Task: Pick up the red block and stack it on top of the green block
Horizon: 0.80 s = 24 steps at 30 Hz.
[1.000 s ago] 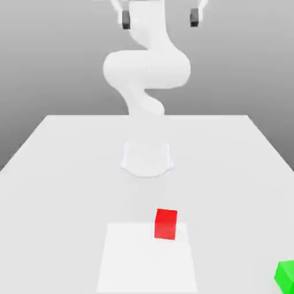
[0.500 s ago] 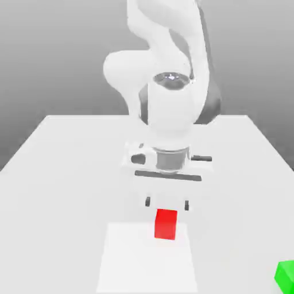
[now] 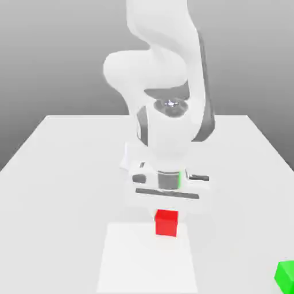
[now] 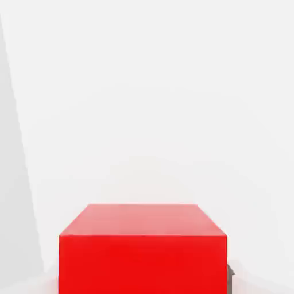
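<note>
1. Gripper (image 3: 166, 218): closed on the red block (image 3: 166, 223), fingers at two opposite sides.
2. Red block: at the pale square's (image 3: 146, 261) far edge, by its corner toward the exterior view's right; lift off the surface (image 3: 63, 212) cannot be told.
3. Green block (image 3: 286, 277): on the surface, farther right, nearer the camera.

I count two blocks on my table (image 3: 63, 229): one red block (image 3: 166, 224) and one green block (image 3: 285, 277). I've got one robot arm (image 3: 166, 69) with one gripper (image 3: 167, 211) at its end, and one pale square (image 3: 147, 258) on the tabletop.
</note>
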Each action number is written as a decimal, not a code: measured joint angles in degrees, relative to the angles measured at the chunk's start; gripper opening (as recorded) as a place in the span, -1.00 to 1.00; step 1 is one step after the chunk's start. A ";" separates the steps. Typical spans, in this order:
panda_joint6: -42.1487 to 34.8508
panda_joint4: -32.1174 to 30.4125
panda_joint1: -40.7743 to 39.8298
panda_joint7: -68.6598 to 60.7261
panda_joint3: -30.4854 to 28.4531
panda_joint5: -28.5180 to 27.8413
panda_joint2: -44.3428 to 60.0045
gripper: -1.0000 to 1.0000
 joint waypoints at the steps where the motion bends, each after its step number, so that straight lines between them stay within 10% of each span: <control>1: -1.76 -0.29 0.48 -0.53 -0.16 0.73 -2.05 -1.00; 24: -24.46 40.43 15.45 10.40 8.03 -5.79 16.86 -1.00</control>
